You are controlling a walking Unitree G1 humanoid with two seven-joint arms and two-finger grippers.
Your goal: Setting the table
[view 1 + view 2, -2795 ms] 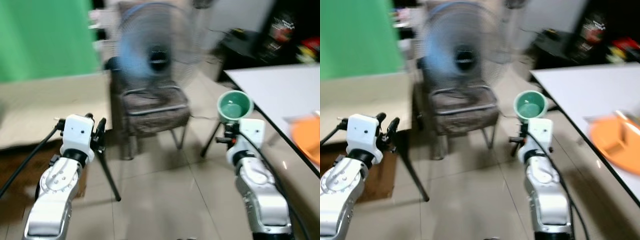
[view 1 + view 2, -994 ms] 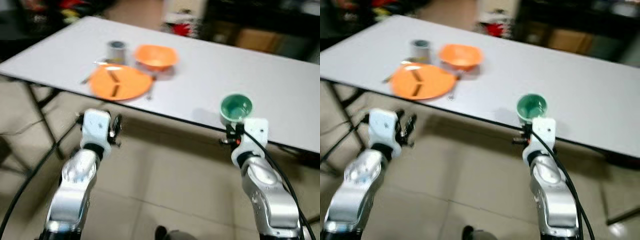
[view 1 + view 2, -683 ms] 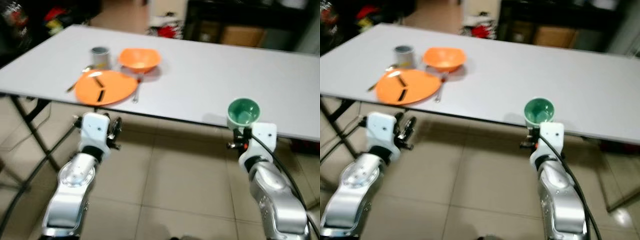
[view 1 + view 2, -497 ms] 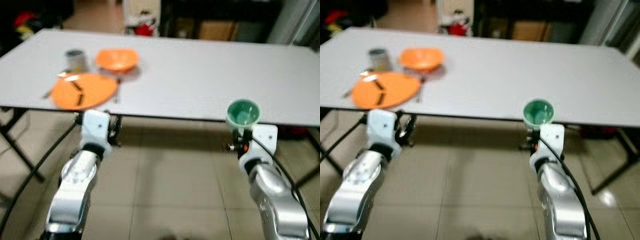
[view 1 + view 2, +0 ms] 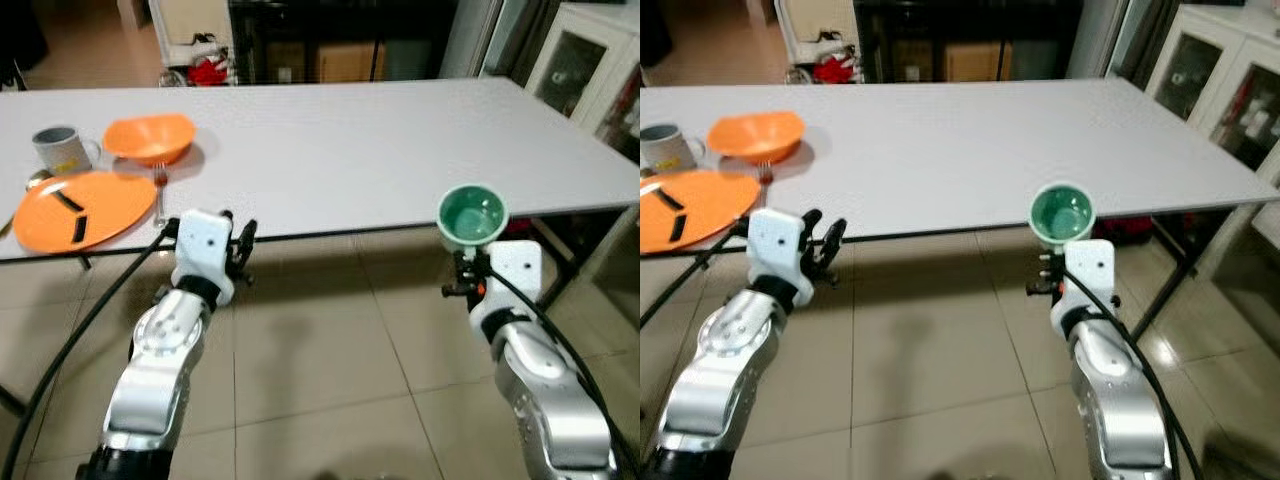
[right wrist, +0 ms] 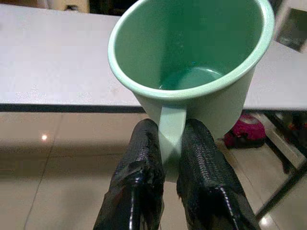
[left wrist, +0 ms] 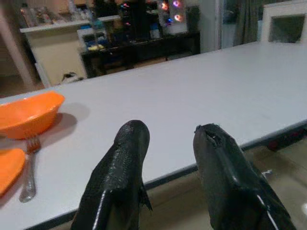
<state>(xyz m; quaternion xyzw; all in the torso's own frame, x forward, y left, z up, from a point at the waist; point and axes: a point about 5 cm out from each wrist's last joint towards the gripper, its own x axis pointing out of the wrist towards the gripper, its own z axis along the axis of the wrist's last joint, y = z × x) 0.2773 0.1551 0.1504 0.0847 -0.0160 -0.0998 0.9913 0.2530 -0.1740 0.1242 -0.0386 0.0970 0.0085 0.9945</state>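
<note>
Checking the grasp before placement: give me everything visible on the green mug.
The green mug is pale mint green outside, deeper green inside, glossy like glazed ceramic or plastic. It looks empty and stands upright, mouth up. The right gripper is shut on its flat handle, one black finger on each side. Held in the air in front of the white table, at its near edge, the mug touches nothing else.
</note>
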